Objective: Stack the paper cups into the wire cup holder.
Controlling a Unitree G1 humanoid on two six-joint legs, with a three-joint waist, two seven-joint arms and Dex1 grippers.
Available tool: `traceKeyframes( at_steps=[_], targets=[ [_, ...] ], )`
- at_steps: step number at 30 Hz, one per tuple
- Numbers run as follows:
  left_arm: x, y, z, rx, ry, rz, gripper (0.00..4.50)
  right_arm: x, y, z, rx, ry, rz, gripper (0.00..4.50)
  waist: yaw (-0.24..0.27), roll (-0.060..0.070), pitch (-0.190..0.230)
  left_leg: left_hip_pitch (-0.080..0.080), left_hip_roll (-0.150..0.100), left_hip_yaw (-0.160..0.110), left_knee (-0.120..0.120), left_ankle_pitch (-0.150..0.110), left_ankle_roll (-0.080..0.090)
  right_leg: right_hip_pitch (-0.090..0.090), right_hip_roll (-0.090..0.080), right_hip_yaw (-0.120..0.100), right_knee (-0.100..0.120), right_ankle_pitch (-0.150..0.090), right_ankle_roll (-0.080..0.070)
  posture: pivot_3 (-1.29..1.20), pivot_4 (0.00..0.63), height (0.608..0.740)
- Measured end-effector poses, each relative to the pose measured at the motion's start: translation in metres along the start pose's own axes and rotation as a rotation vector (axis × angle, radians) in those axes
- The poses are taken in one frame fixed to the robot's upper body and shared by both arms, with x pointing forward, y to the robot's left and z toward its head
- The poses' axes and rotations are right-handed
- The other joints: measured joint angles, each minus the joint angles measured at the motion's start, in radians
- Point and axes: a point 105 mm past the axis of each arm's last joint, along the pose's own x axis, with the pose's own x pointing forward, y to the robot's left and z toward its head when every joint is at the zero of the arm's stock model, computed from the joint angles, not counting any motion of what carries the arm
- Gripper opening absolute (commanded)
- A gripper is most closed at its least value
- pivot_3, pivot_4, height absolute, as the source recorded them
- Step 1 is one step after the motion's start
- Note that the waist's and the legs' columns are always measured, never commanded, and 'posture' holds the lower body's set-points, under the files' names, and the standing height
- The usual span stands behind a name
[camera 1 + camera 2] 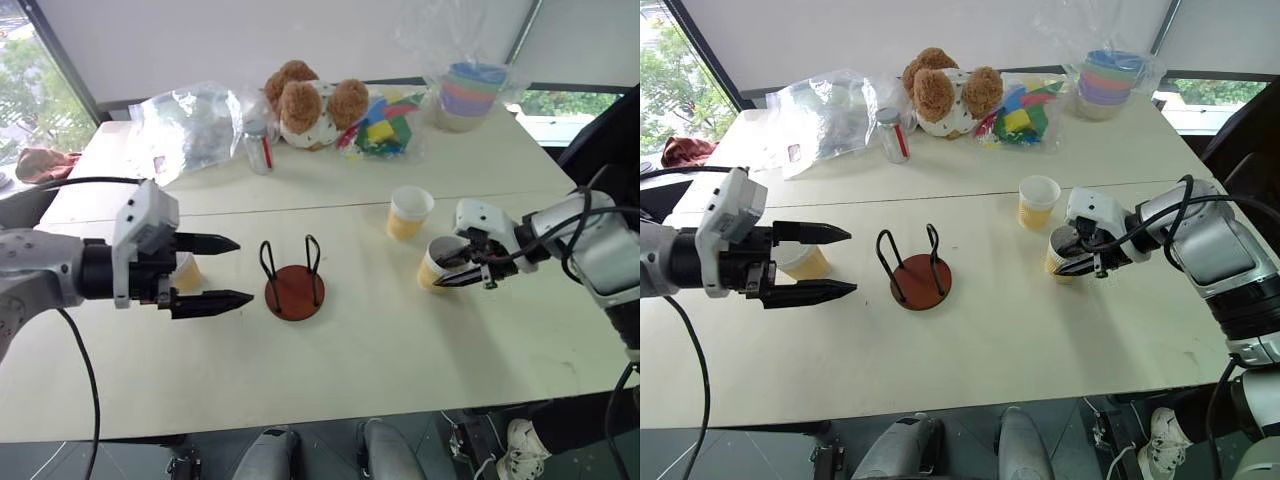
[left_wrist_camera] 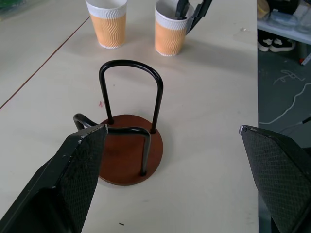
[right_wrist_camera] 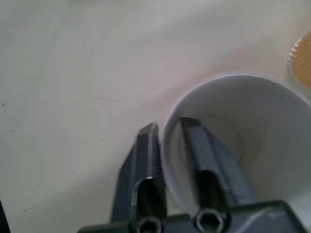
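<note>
On the left our left claw (image 1: pixel 228 271) hangs above the counter (image 1: pixel 350 360) with its fingers spread wide and nothing between them. A paper cup (image 1: pixel 805 263) stands just behind it, partly hidden; if that arm swings sideways, we judge it could knock this cup over.

In the middle sits the wire cup holder (image 1: pixel 293 283), upright and empty, its two black loops rising from the red-brown disc. The loops stand close together, so a cup brought in tilted might catch a wire and tip the stand.

Further right a second cup (image 1: pixel 410 212) stands free. Beside it our right claw (image 1: pixel 1077 262) is closing on the wall of the third cup (image 2: pixel 171 34), one finger inside and one outside. We see the main risk here: a pinch on thin paper may crush the rim or let the cup swing and slip once lifted, and the free cup is near enough to be bumped
</note>
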Motion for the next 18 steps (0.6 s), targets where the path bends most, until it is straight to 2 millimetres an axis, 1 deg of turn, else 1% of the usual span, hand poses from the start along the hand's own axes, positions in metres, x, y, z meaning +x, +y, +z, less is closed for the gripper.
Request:
traceKeyframes(
  at_steps=[5, 7, 9, 10, 12, 14, 16, 17, 18],
  targets=[
    [0.0, 0.001, -0.001, -0.001, 0.001, 0.007, 4.5, 0.0, 0.001, 0.0, -0.011, 0.007, 0.006, 0.04, 0.0, 0.0, 0.0, 0.0, 0.0, 0.0, 0.0, 0.0, 0.0, 0.0, 0.0, 0.0, 0.0, 0.0, 0.0, 0.0, 0.15, 0.74],
    [-0.001, 0.001, -0.004, -0.015, 0.006, 0.013, 4.5, -0.002, -0.001, 0.002, -0.021, 0.011, -0.001, 0.04, 0.0, 0.0, 0.0, 0.0, 0.0, 0.0, 0.0, 0.0, 0.0, 0.0, 0.0, 0.0, 0.0, 0.0, 0.0, 0.0, 0.15, 0.74],
    [-0.003, 0.003, -0.007, -0.03, 0.01, 0.024, 4.5, -0.011, -0.009, 0.009, -0.062, 0.018, -0.032, 0.04, -0.002, 0.001, 0.001, 0.0, 0.0, 0.0, 0.0, 0.0, 0.0, 0.0, 0.0, 0.0, 0.0, 0.0, 0.0, 0.0, 0.15, 0.74],
    [-0.004, 0.004, -0.009, -0.029, 0.016, 0.032, 4.5, -0.021, -0.018, 0.017, -0.1, 0.02, -0.068, 0.04, -0.004, 0.002, 0.001, 0.0, 0.0, 0.001, 0.0, 0.0, 0.0, 0.0, 0.0, 0.0, 0.0, 0.0, 0.0, 0.0, 0.15, 0.74],
    [-0.008, 0.007, -0.011, -0.03, 0.03, 0.051, 4.5, -0.048, -0.036, 0.037, -0.172, 0.023, -0.159, 0.04, -0.007, 0.005, 0.003, 0.0, 0.0, 0.002, 0.0, 0.0, 0.0, -0.001, 0.0, 0.001, 0.001, 0.0, 0.0, 0.0, 0.15, 0.74],
    [-0.013, 0.012, -0.016, -0.041, 0.049, 0.077, 4.5, -0.084, -0.051, 0.07, -0.267, -0.006, -0.247, 0.04, -0.007, 0.007, 0.004, 0.0, 0.0, 0.002, -0.001, 0.0, -0.001, -0.002, 0.002, 0.001, 0.001, 0.0, 0.0, 0.0, 0.15, 0.74],
    [-0.019, 0.018, -0.017, -0.04, 0.058, 0.107, 4.5, -0.111, -0.055, 0.106, -0.386, -0.06, -0.301, 0.04, -0.008, 0.006, 0.004, 0.0, 0.002, 0.002, -0.002, -0.001, -0.003, -0.003, 0.003, 0.001, 0.0, 0.0, 0.0, 0.0, 0.15, 0.74],
    [-0.023, 0.022, -0.018, -0.04, 0.061, 0.124, 4.5, -0.119, -0.053, 0.127, -0.455, -0.101, -0.308, 0.04, -0.009, 0.006, 0.004, 0.0, 0.003, 0.001, -0.002, -0.001, -0.003, -0.003, 0.004, 0.001, 0.0, 0.0, 0.0, 0.0, 0.15, 0.74],
    [-0.026, 0.024, -0.018, -0.035, 0.064, 0.137, 4.5, -0.121, -0.049, 0.144, -0.515, -0.143, -0.297, 0.04, -0.01, 0.005, 0.003, 0.0, 0.003, 0.001, -0.002, -0.002, -0.004, -0.003, 0.004, 0.001, 0.0, 0.0, 0.0, 0.0, 0.15, 0.74]
  ],
)
